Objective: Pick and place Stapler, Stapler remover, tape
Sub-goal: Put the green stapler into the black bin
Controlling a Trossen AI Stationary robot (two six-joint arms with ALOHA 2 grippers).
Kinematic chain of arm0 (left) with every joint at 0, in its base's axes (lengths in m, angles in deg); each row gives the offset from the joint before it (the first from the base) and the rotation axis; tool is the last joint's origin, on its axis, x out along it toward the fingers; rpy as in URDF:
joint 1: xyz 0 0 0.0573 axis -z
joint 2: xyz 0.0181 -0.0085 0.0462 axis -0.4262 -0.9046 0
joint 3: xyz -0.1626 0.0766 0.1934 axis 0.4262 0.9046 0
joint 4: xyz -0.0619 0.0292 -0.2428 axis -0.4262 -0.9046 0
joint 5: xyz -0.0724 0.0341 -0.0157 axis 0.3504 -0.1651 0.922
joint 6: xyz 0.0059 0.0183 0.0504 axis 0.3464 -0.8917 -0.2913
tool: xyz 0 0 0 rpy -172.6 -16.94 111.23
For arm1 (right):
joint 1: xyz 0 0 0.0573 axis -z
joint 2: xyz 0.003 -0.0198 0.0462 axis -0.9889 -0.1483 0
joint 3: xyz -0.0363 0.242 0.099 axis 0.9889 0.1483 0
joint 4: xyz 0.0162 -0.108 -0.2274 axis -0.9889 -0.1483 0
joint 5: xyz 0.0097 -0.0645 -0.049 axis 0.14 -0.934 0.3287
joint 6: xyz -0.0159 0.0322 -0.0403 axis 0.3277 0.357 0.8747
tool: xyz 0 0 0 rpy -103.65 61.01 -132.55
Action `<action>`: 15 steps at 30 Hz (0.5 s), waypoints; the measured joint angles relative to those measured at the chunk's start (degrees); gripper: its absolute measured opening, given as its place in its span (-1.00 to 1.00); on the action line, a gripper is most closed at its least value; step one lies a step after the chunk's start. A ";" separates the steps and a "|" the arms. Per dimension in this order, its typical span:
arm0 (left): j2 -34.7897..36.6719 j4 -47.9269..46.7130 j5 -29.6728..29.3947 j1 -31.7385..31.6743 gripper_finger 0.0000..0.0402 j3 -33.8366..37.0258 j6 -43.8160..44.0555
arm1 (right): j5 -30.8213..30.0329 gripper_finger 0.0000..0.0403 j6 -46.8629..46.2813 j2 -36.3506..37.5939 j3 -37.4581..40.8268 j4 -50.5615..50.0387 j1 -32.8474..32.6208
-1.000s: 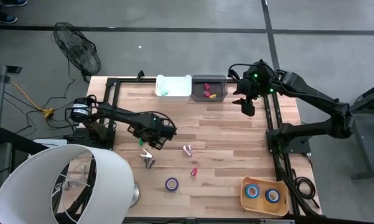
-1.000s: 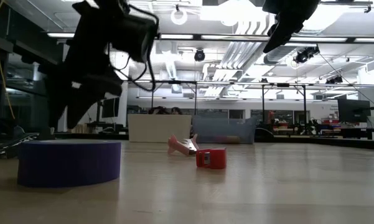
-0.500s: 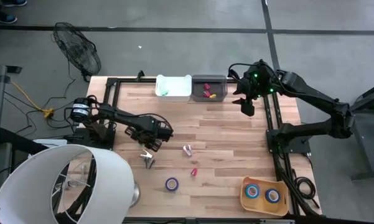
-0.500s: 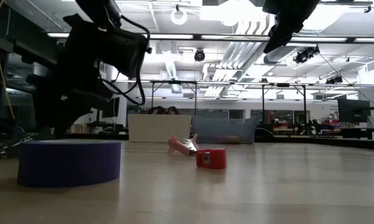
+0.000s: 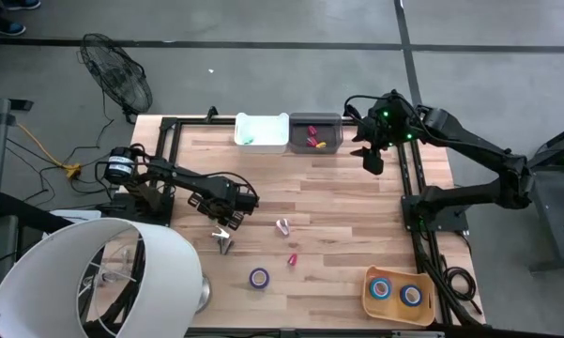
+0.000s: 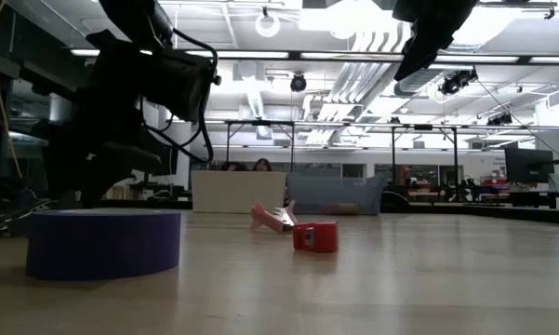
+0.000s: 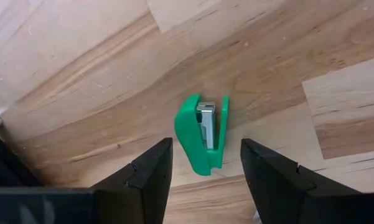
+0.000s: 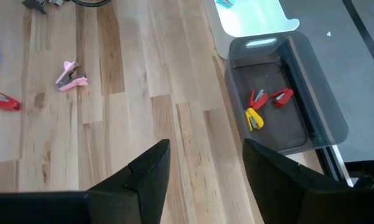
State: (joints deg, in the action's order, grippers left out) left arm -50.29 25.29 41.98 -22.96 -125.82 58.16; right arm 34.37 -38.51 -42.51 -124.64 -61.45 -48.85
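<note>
A small green stapler [image 7: 202, 134] lies flat on the wooden table, its metal inside facing up. My left gripper [image 7: 205, 152] hangs just above it, pointing down and open, one finger on either side of the stapler, and touches nothing; in the high view it is left of the table's middle [image 5: 223, 208]. My right gripper [image 5: 373, 162] waits open and high over the far right. A grey staple remover [image 5: 223, 242], a pink one [image 5: 282, 226], a red stapler [image 5: 292, 259] and a purple tape roll [image 5: 259, 277] lie on the table nearer its front.
A white tray [image 5: 262, 131] and a grey tray [image 5: 316, 132] holding red and yellow pieces stand at the far edge. A wooden tray [image 5: 397, 294] with two blue tape rolls sits at the near right. A white lampshade [image 5: 94, 277] overhangs the near left corner.
My left gripper has come down toward the table over the green stapler and shifted a little toward the table's left edge. Nothing on the table has moved.
</note>
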 joint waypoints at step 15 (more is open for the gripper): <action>-0.11 1.02 -0.02 0.00 -0.15 0.09 -0.06 | -0.08 -0.04 0.12 0.00 0.00 0.00 0.00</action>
State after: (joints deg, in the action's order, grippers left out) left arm -50.40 26.31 41.97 -22.96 -125.73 58.11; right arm 34.29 -38.39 -42.51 -124.64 -61.45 -48.85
